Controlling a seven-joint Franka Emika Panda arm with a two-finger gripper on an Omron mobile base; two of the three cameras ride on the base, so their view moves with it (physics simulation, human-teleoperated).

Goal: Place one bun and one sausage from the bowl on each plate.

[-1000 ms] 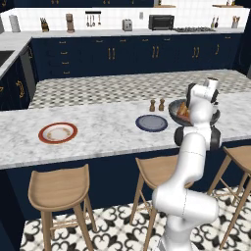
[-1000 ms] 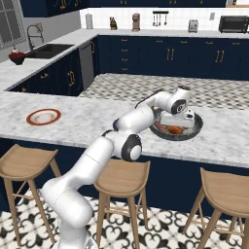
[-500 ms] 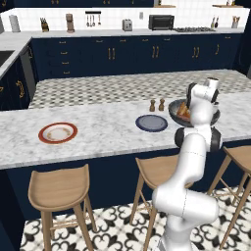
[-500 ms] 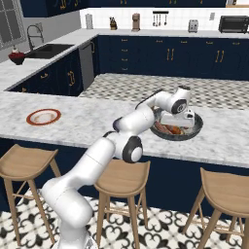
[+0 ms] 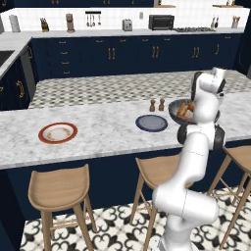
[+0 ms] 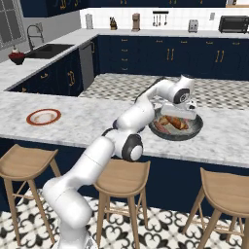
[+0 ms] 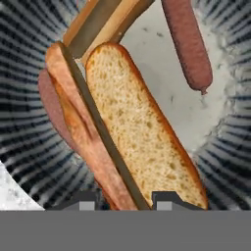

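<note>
Golden split bun, porous cut face

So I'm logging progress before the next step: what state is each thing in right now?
Bowl: on the counter, holding buns and sausages.
Bun: in the bowl, between the closed fingers.
Sausage: loose in the bowl.
Orange-rimmed plate: empty.
Blue-rimmed plate: empty.

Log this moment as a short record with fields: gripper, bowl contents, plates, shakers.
gripper: gripper down in the bowl, shut on the bun
bowl contents: split buns, one sausage lying free, another partly under the gripped bun
plates: orange-rimmed plate and blue-rimmed plate both bare
shakers: two shakers standing behind the blue-rimmed plate
</note>
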